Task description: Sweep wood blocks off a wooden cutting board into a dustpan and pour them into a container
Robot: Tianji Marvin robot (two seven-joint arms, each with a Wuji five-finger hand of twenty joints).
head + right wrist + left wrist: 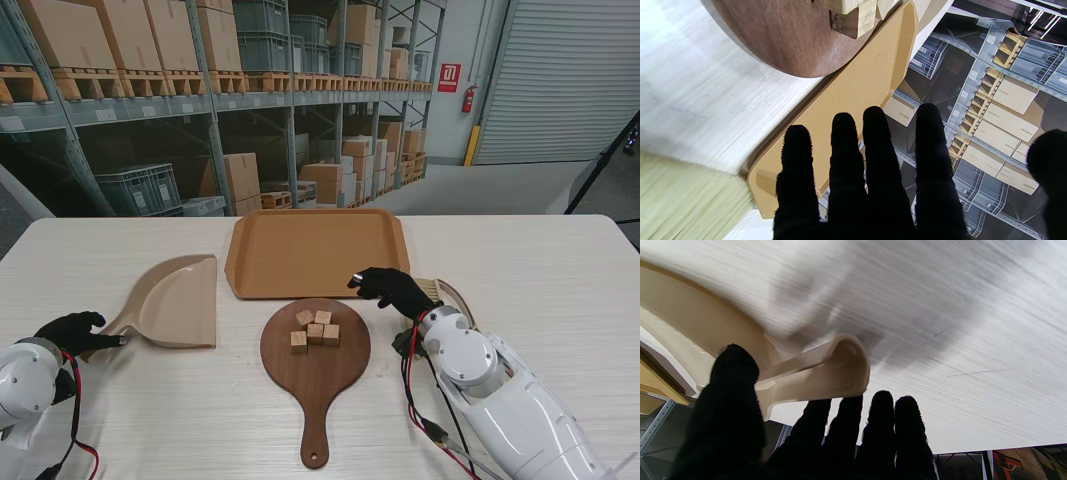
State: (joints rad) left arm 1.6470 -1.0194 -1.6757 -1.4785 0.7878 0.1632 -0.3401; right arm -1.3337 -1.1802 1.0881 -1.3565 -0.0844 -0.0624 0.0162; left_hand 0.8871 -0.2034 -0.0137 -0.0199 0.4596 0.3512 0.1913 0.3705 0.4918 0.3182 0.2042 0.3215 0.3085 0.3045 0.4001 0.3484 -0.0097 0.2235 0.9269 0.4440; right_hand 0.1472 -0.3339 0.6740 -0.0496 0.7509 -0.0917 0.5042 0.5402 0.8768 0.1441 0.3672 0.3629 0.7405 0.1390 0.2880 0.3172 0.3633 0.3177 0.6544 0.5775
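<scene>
Step in hand: the left hand is reaching for its tool, the right is still; no sweeping has begun.
Left hand: at lower left of the stand view, thumb and fingers spread around the dustpan handle, not clamped on it.
Right hand: fingers extended and apart, holding nothing, hovering at the brush right of centre.
Wood blocks: clustered on the round wooden cutting board, centre frame.
Advice: seat the handle fully in the palm before lifting; close on the brush handle, not the bristles.
Container: tan tray, upper centre, just beside the board's far edge.
Obstruction: the tray corner lies well below the right fingertips; risk of nudging it if the hand lowers.
</scene>
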